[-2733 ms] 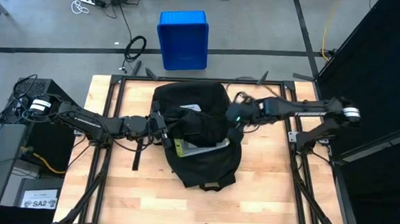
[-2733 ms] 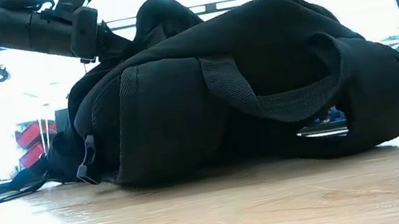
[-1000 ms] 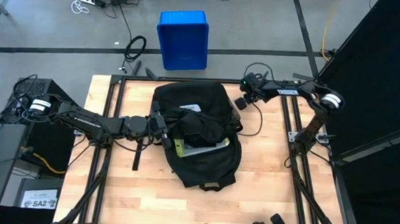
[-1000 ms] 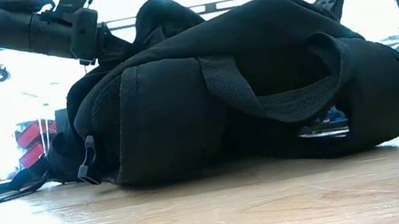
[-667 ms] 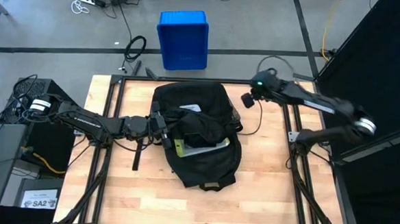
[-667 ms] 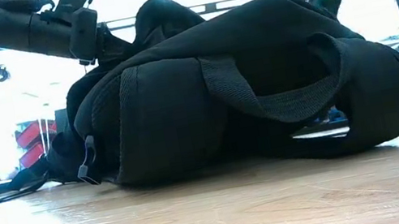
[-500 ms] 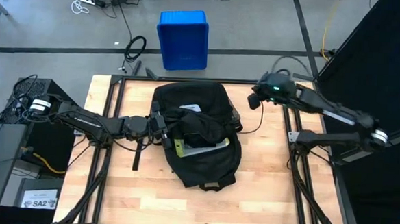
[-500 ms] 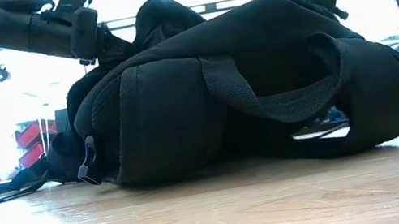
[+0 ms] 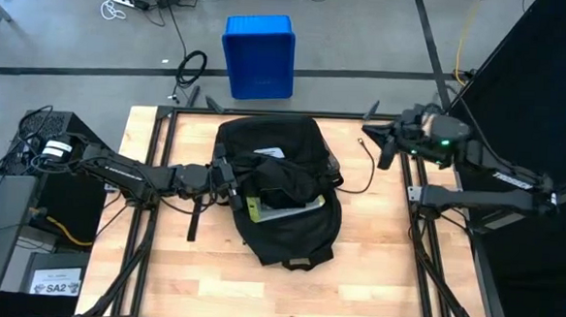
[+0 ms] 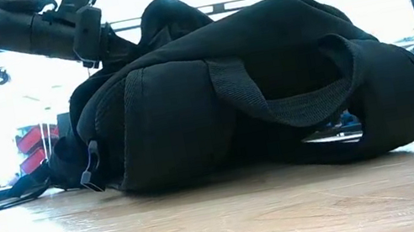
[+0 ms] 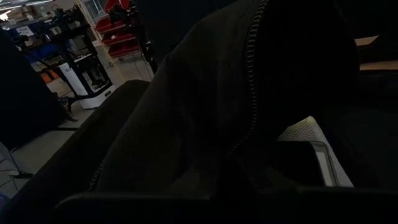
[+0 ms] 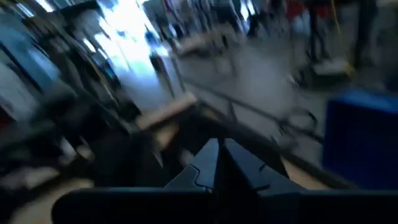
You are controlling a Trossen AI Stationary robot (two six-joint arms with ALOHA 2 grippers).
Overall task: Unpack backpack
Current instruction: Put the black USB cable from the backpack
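Observation:
The black backpack (image 9: 279, 192) lies on its back in the middle of the table, its main opening unzipped and facing up. In the opening I see a white label (image 9: 270, 153) and a flat grey and yellow-green thing (image 9: 278, 213). My left gripper (image 9: 227, 183) is shut on the opening's left rim. My right gripper (image 9: 368, 132) hangs shut, high over the table's far right corner and clear of the backpack. A thin black cord (image 9: 371, 173) lies on the table from the backpack's right side toward that gripper. My left gripper holds the left rim of the backpack's opening (image 9: 235, 180), coming in about level from the table's left. The rim fabric with its zip (image 11: 250, 74) is held raised (image 10: 159, 13) while the backpack's body rests on the table. The fabric hides the fingers. My right gripper does not touch the cord's far end.
A blue plastic bin (image 9: 259, 55) stands on the floor beyond the table's far edge. Bare wood lies near and right of the backpack. Black frame rails (image 9: 420, 234) run along the table's sides. A black curtain stands at the right.
My right gripper has risen and swung from beside the backpack's far right corner toward the table's right edge, closing and tipping up to nearly level. The backpack and my left gripper have kept still.

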